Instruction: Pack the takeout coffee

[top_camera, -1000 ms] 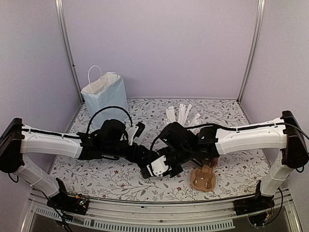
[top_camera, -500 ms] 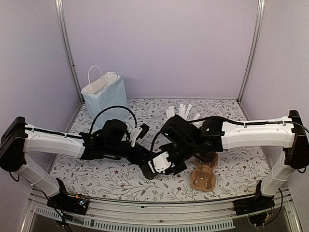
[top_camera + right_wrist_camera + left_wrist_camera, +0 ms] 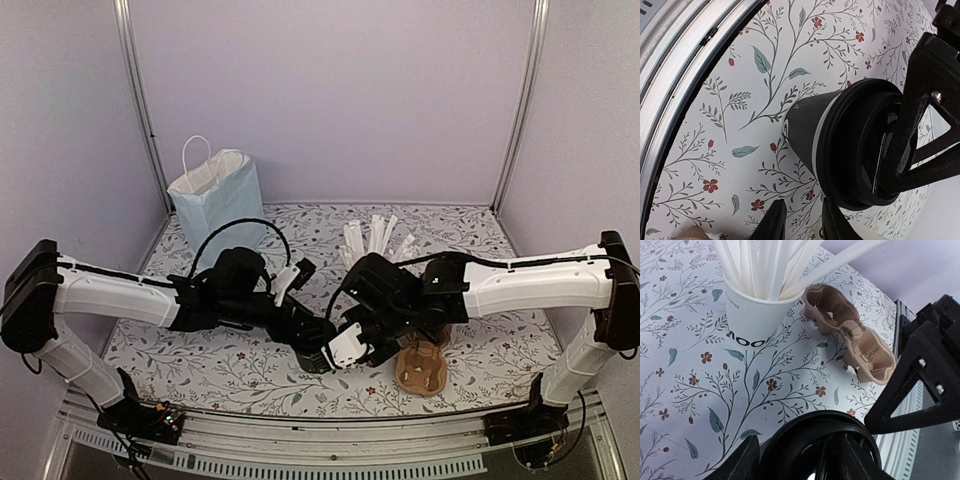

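Note:
The takeout coffee is a black paper cup with a white band under a black lid. It stands at the table's front middle. My left gripper is over it from the left, shut on the lidded top; the lid fills the space between its fingers. My right gripper is just right of the cup, a little open and empty; its fingertips are apart from the cup wall. The right gripper also shows in the left wrist view.
A white paper cup full of white wrapped sticks stands behind, also in the left wrist view. A brown cardboard cup carrier lies front right. A pale blue paper bag stands back left. The metal front rail is close.
Both grippers and the cup have shifted a little to the right. My right gripper has drawn back from the cup's top to its right side.

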Robot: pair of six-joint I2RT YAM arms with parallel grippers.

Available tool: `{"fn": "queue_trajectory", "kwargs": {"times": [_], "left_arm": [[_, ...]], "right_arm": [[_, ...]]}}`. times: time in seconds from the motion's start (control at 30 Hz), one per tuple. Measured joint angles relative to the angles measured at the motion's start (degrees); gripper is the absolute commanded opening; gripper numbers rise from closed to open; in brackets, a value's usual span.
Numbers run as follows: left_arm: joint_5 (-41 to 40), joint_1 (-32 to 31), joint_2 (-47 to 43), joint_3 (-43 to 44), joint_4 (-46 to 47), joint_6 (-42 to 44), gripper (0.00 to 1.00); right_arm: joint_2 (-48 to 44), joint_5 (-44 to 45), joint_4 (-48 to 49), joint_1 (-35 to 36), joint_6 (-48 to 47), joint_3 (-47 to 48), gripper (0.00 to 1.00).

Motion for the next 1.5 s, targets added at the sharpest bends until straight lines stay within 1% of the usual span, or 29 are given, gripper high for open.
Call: {"fn": "queue_trajectory", "kwargs": {"times": [0.3, 0.73, 1.2, 1.5], "left_arm": [[1.03, 0.35, 1.22, 0.02, 2.16, 1.7, 0.54], [1.18, 0.35, 0.72, -0.44, 2.14, 2.6, 0.53], [0.92, 0.85, 0.46, -0.83, 2.03, 3.06, 0.53], [0.83, 1.14, 0.48, -0.9, 2.01, 3.17, 0.53]], "right_arm": [[-0.09, 1.79, -0.11, 0.0, -0.9, 0.15, 0.26], [-0.2, 1.92, -0.39, 0.0, -1.11, 2.71, 0.25], [0.26, 2.36, 1.66, -0.02, -3.13, 2.6, 0.22], [0.26, 2.49, 3.37, -0.02, -4.15, 0.07, 0.21]]}}
